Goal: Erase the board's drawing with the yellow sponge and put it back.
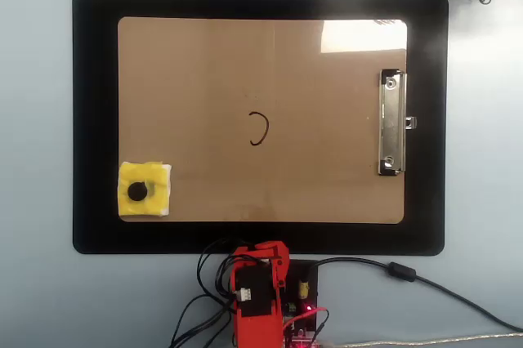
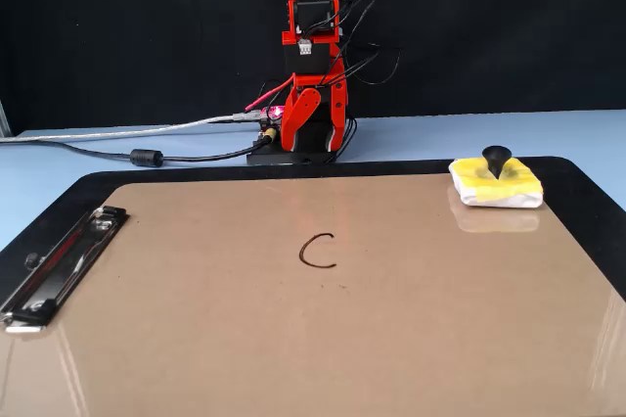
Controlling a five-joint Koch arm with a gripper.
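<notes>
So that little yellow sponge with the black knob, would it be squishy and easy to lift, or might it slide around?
The yellow sponge looks soft and lumpy at its edges, so it would probably squash under pressure. It seems light for its size. Its black knob stands upright, likely a handy grip. The board shines glossy, so the sponge may slide easily when pushed.

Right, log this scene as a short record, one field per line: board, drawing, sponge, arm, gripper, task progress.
board: brown clipboard lying flat on a black mat, metal clip on its right short edge in the overhead view
drawing: small dark hook-shaped stroke near the board's centre, intact
yellow sponge: on the board's lower-left corner in the overhead view, black knob on top, apart from the drawing
arm: red arm folded at its base, off the mat
gripper: pointing down beside the base, holding nothing; jaws too unclear to call
progress: erasing not yet begun
</notes>
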